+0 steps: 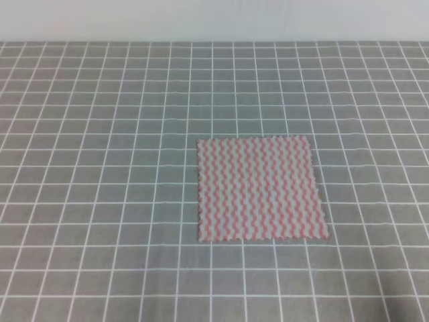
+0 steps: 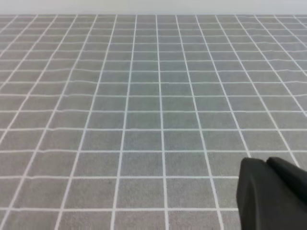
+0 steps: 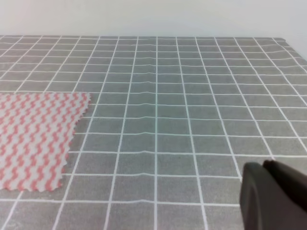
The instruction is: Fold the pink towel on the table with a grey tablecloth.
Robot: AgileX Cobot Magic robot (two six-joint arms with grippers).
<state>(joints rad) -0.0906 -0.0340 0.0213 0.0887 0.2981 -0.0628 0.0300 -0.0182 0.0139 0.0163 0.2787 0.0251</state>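
Observation:
The pink towel [image 1: 260,188] lies flat and unfolded on the table with a grey tablecloth [image 1: 100,168], a little right of centre in the exterior high view. Its right part shows again at the left edge of the right wrist view, as the pink towel [image 3: 33,136] with a scalloped near edge. Neither gripper appears in the exterior high view. Only a dark piece of my left gripper [image 2: 273,196] shows at the bottom right of the left wrist view, over bare grey cloth. A similar dark piece of my right gripper [image 3: 273,196] sits well to the right of the towel, not touching it.
White grid lines cover the grey cloth [image 2: 144,96] in every view. A pale wall [image 1: 214,20] runs along the table's far edge. The cloth's far right corner [image 3: 283,42] shows in the right wrist view.

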